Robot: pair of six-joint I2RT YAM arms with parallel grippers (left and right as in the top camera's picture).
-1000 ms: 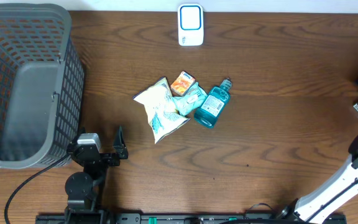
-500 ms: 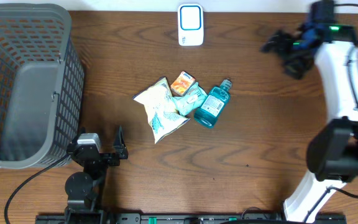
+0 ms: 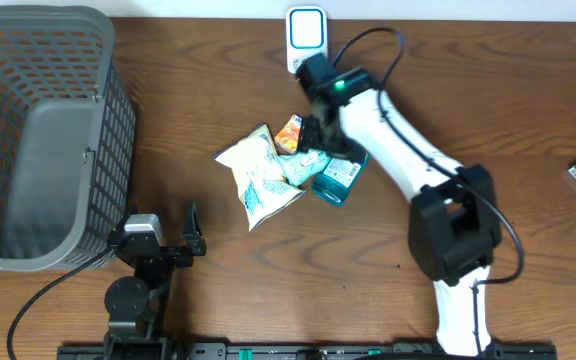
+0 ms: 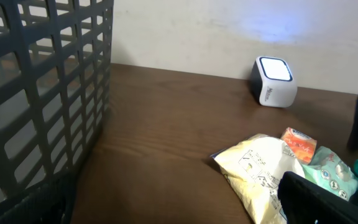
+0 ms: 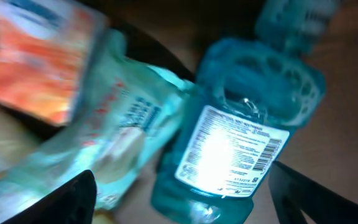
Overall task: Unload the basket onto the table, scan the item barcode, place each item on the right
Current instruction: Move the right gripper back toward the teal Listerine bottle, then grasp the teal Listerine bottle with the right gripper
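1. One left gripper (image 3: 194, 232) sits nearest, its jaws wide and empty.
2. Four items cluster mid-table: one white bag (image 3: 258, 175), one pale green packet (image 3: 300, 168), one orange box (image 3: 291, 132) and one blue bottle (image 3: 336, 182). The bottle lies barcode-label up, touching the packet.
3. One right gripper (image 3: 323, 140) hovers over the bottle, fingers spread wide, gripping nothing.
4. Farthest stands one white scanner (image 3: 306, 40). One grey basket (image 3: 118, 110) fills the left side.
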